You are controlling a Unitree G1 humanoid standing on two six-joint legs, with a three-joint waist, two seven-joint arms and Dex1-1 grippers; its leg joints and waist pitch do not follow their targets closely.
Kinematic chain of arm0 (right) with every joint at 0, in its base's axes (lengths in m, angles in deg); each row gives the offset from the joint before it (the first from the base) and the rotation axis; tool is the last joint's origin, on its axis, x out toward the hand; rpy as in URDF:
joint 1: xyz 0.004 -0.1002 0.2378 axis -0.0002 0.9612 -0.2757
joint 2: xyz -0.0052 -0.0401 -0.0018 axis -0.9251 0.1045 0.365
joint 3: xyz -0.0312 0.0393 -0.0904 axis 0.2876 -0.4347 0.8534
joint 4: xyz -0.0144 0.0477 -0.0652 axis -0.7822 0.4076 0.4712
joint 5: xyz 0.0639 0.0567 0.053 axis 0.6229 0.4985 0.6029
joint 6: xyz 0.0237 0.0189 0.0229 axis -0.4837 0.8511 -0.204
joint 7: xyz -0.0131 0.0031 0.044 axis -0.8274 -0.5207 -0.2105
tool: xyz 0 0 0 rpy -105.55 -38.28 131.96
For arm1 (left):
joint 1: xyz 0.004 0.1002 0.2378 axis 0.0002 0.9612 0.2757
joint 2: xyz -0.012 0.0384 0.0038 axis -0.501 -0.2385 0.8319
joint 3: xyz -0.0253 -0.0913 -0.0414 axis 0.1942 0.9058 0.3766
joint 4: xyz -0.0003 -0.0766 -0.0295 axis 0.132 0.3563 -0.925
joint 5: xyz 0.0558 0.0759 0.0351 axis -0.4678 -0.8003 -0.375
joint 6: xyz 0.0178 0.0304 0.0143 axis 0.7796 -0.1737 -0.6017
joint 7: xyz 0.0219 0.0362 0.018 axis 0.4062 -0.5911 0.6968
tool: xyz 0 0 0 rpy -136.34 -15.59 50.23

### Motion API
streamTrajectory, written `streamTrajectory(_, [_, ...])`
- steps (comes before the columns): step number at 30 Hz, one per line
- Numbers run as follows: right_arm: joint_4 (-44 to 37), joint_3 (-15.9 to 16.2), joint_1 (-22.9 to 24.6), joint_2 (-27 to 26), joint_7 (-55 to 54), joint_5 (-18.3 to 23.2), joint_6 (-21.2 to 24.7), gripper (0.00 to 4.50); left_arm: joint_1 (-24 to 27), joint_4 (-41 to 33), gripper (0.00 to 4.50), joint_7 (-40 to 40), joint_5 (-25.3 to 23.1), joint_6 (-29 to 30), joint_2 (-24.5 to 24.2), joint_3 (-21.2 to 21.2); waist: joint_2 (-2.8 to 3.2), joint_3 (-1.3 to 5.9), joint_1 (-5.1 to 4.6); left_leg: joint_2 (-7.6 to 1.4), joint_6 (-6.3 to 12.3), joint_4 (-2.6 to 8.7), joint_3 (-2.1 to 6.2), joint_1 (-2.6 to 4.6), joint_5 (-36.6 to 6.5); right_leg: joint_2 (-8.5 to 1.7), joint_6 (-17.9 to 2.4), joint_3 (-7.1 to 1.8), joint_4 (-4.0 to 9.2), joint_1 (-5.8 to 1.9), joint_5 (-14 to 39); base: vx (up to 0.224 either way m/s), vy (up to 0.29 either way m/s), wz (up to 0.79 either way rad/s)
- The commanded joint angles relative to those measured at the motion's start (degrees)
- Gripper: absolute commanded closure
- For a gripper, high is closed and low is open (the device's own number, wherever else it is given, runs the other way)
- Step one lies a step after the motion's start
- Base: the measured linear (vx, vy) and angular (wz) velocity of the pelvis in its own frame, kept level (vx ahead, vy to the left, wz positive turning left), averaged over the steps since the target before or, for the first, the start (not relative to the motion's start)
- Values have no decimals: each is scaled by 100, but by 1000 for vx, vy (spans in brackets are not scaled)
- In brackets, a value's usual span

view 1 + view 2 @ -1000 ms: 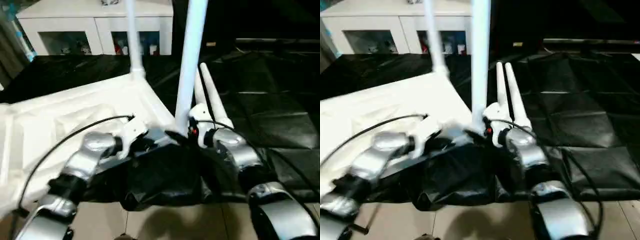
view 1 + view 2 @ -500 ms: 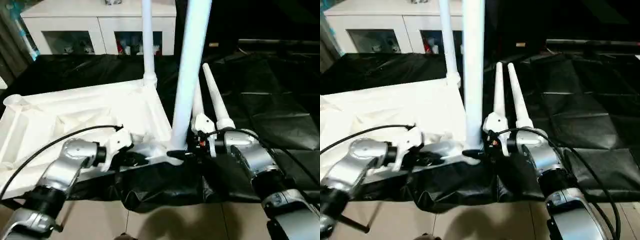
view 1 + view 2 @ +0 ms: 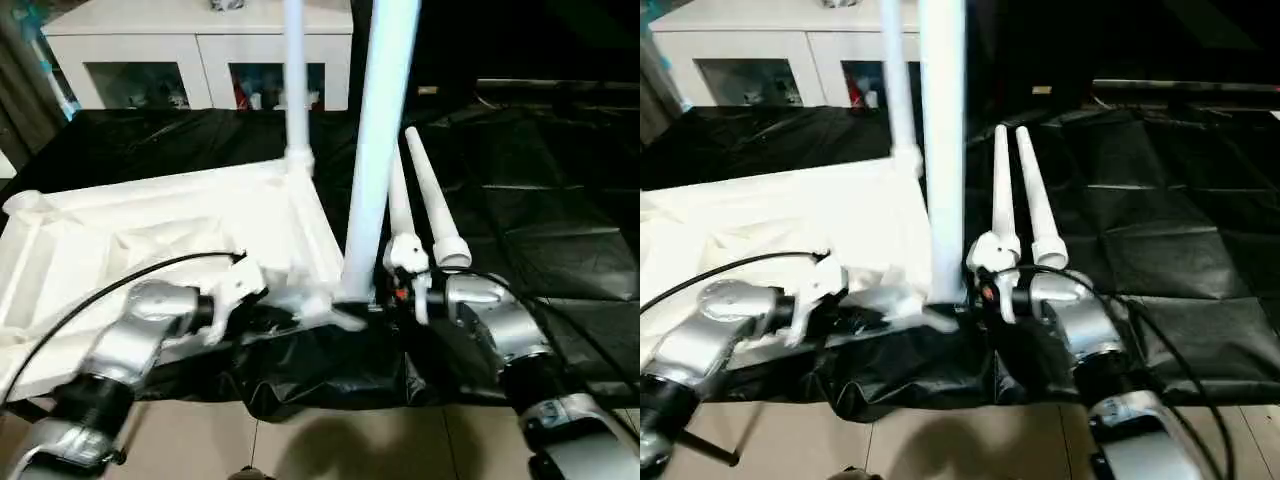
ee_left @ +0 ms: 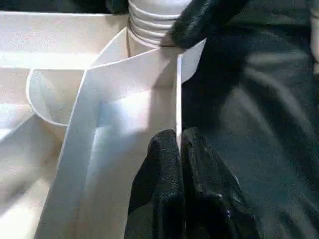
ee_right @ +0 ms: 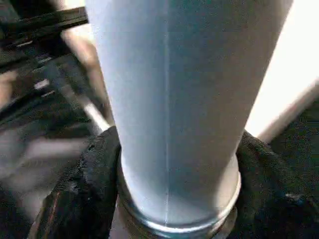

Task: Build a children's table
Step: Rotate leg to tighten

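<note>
I see the white tabletop (image 3: 180, 230) lying upside down on black sheeting (image 3: 540, 200) spread over a work table, its ribbed underside facing up. One leg (image 3: 296, 90) stands upright in the far corner socket. A second, nearer leg (image 3: 375, 150) stands upright at the corner closest to my arms.

My right gripper (image 5: 169, 199) has its black fingers (image 5: 84, 184) on either side of this near leg's base, pressed against the tube just above its ringed end, so I read it as grasping the leg. From the head camera the right gripper sits just beside the foot of that leg at the tabletop's corner.

My left gripper (image 4: 179, 149) is clenched on the thin edge wall of the tabletop next to that same corner socket; its two fingers (image 4: 159, 169) pinch the white rim between them. In that wrist view I can also see a black finger of the other gripper against the leg's ribbed end where it meets the socket.

Two more legs (image 3: 425, 190) lie side by side on the black sheeting just beyond my right gripper, flared ends toward me. A white cabinet (image 3: 200, 50) with glass fronts stands at the back.
</note>
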State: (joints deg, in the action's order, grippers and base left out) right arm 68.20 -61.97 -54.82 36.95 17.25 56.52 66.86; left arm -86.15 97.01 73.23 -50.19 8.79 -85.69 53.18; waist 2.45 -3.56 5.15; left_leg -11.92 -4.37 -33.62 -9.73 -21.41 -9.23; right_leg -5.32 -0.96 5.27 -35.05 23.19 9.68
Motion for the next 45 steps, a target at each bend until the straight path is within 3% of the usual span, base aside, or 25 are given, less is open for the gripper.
streamTrajectory(1, [431,-114,-141,-330,-963,-141,36,178,-399,322,450,-880,-220,126,275,100,10,392,-19,-91,-8,407,11,91,-1808,-293,-1059,-267,491,-253,2111,0,0,0])
streamTrajectory(3, [921,-454,-352,-732,-2265,-65,99,178,-746,743,450,-1656,-411,222,658,131,5,395,-25,-71,-89,410,25,120,-1926,-301,-959,-251,531,-253,2394,0,0,0])
streamTrajectory(4, [1015,-529,-396,-807,-2494,-27,136,179,-812,822,450,-1810,-448,234,735,134,16,387,-38,-70,-142,410,32,141,-1999,-304,-896,-252,552,-219,2542,0,0,0])
streamTrajectory(6, [1416,-710,-602,-1147,-3424,-3,203,179,-1122,1155,450,-2643,-561,352,1188,200,32,389,-37,-67,-160,412,36,134,-1993,-304,-842,-246,570,-225,2546,0,0,0])
streamTrajectory(7, [1492,-727,-644,-1216,-3589,-17,205,179,-1176,1207,450,-2772,-569,376,1284,211,22,393,-31,-68,-183,405,36,177,-2097,-296,-815,-235,590,-200,2610,0,0,0])
streamTrajectory(11, [1630,-723,-795,-1495,-3395,-12,24,179,-1312,1316,450,-2795,-578,310,1617,147,-8,413,-7,-53,-13,406,37,91,-1998,-316,-768,-229,587,-254,2439,0,0,0])
streamTrajectory(12, [1621,-713,-809,-1514,-3272,-13,-38,145,-1325,1332,450,-2761,-584,279,1638,130,22,422,2,-58,-2,409,40,89,-1984,-319,-782,-229,577,-256,2388,0,0,0])
streamTrajectory(13, [1555,-688,-814,-1511,-3016,-18,-127,124,-1320,1327,450,-2617,-583,194,1640,89,8,423,1,-62,22,406,32,94,-1958,-309,-809,-232,576,-247,2282,0,0,0])
streamTrajectory(15, [1528,-685,-827,-1487,-2850,3,-179,110,-1306,1335,450,-2527,-582,152,1613,73,3,430,4,-57,71,407,29,69,-1910,-296,-860,-232,549,-272,2121,0,0,0])
streamTrajectory(18, [1345,-549,-801,-1238,-2339,1,-286,68,-1141,1189,450,-2115,-553,35,1369,21,3,443,0,-67,129,404,32,39,-1798,-304,-907,-229,523,-300,1945,0,0,0])
streamTrajectory(20, [1149,-383,-735,-973,-1907,-67,-351,68,-952,986,450,-1623,-463,-129,1128,-38,7,445,-12,-68,176,401,40,-6,-1631,-307,-978,-225,484,-330,1742,0,0,0])
streamTrajectory(24, [801,-156,-608,-468,-978,-109,-391,68,-649,658,450,-784,-328,-342,652,-123,24,459,7,-91,247,375,21,18,-1495,-292,-1135,-234,444,-315,1411,0,0,0])
streamTrajectory(26, [595,-37,-528,-167,-460,-150,-431,68,-510,505,450,-313,-227,-363,366,-156,43,477,22,-114,293,358,9,19,-1348,-274,-1308,-239,380,-308,1002,0,0,0])
streamTrajectory(31, [278,28,-418,190,260,-101,-464,68,-349,285,450,362,25,-364,-14,-118,59,504,59,-131,386,329,-8,46,-1252,-267,-1542,-244,310,-289,504,0,0,0])
streamTrajectory(32, [244,33,-401,237,359,-78,-486,68,-319,252,450,491,62,-371,-93,-114,62,499,69,-135,400,332,-2,25,-1211,-267,-1542,-240,302,-299,464,0,0,0])
streamTrajectory(39, [-5,168,-249,415,935,67,-284,68,-239,154,450,850,186,-362,-312,-54,59,457,102,-132,224,368,-6,55,-1621,-283,-1397,-257,373,-282,1132,0,0,0])
streamTrajectory(40, [-27,171,-234,421,986,60,-270,94,-236,145,450,874,194,-363,-326,-47,54,450,100,-131,199,370,-7,52,-1662,-287,-1374,-262,386,-279,1232,0,0,0])
streamTrajectory(45, [-121,177,-181,388,1090,101,-181,138,-248,157,450,909,207,-372,-360,-27,45,455,111,-133,193,371,3,42,-1575,-292,-1297,-265,389,-280,1301,0,0,0])
